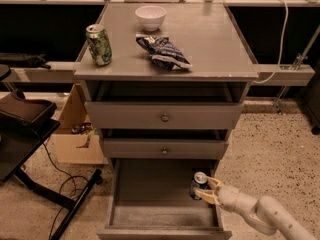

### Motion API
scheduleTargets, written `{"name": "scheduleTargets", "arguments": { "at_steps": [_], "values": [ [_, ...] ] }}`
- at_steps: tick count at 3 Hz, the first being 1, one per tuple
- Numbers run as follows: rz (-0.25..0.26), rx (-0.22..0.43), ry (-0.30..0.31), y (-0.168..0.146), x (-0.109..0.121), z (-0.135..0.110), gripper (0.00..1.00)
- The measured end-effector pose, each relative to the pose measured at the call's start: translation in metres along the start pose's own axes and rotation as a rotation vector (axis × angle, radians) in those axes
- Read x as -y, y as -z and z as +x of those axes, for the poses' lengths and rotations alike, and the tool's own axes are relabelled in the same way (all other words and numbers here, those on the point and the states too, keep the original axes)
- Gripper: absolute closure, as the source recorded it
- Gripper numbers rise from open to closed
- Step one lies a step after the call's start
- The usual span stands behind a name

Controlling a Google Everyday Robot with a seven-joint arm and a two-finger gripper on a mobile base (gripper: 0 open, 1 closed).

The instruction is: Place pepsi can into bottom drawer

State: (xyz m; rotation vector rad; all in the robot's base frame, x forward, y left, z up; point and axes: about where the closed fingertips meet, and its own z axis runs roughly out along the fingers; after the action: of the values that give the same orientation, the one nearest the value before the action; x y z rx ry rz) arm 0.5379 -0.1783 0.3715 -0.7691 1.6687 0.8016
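The pepsi can (198,185), dark with a silver top, stands upright inside the open bottom drawer (150,199), near its right wall. My gripper (209,190) reaches in from the lower right on a pale arm, and its cream fingers (215,184) close around the can's right side. The can appears to be at or just above the drawer floor; I cannot tell whether it touches. The two shallower drawers (164,117) above are shut.
On the cabinet top (210,39) are a green-and-white soda can (99,44), a white bowl (150,17) and a dark chip bag (162,51). A cardboard box (75,134) and a black chair base with cables (55,194) stand to the left.
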Motion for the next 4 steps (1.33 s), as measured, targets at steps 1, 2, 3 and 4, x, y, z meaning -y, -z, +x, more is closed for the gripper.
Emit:
{"name": "scheduleTargets", "arguments": {
  "at_steps": [1, 2, 3, 4],
  "values": [
    [-0.067, 0.033, 0.051, -0.041, -0.007, 0.018, 1.00],
    [-0.162, 0.080, 0.108, -0.093, -0.016, 0.060, 1.00],
    [-0.210, 0.081, 0.165, -0.128, -0.012, 0.094, 1.00],
    [-0.238, 0.066, 0.190, -0.154, -0.012, 0.124, 1.00]
  ]
}}
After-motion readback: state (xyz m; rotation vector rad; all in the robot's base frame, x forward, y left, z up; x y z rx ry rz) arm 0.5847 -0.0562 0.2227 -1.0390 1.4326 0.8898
